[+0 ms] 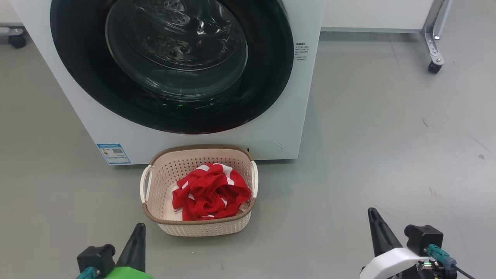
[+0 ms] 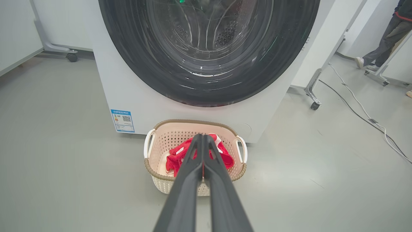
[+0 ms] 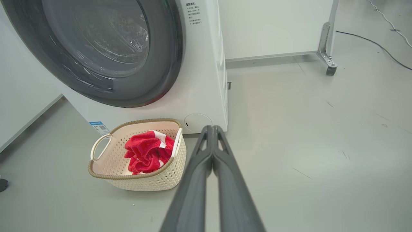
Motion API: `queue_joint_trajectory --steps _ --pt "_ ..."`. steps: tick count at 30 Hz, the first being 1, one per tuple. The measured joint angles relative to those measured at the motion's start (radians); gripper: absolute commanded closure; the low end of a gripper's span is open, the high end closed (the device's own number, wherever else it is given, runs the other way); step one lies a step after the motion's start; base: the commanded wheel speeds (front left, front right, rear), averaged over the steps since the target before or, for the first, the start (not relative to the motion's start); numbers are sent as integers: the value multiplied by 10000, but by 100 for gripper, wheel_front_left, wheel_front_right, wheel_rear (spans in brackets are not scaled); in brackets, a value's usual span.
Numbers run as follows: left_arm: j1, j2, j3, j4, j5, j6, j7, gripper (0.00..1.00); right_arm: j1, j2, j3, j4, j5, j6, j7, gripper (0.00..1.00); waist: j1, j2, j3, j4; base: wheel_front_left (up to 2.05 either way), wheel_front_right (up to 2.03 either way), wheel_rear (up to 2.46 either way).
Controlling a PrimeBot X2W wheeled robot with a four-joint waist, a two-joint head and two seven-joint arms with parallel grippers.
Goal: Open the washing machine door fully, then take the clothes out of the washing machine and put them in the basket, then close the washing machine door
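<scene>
The clothes (image 1: pixel 211 192) are bunched in the basket (image 1: pixel 162 174), which sits on the floor just in front of the washing machine (image 1: pixel 302 97), below its door (image 1: pixel 77 77), and that door looks closed to me. The basket's straight ahead of your left gripper (image 1: pixel 139 228), nearer it than the right gripper (image 1: pixel 372 212). Both are pinched together, holding nothing.

The round black washing machine door (image 1: pixel 77 77) is glossy, its window (image 1: pixel 176 50) clear glass. The cream perforated basket (image 1: pixel 201 228) is plastic, the red clothes (image 1: pixel 209 193) in it soft cloth.
</scene>
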Motion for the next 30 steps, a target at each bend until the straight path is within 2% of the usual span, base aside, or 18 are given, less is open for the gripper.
queue_joint_trajectory --steps 6,30 --pt "-8 0 102 40 -907 -90 165 100 -15 0 -150 -75 1106 86 198 100 0 0 -4 1 0 0 0" --pt "-248 -12 782 109 -3841 -353 886 100 -125 -19 -882 -307 4263 339 1058 100 0 0 -20 4 0 0 0"
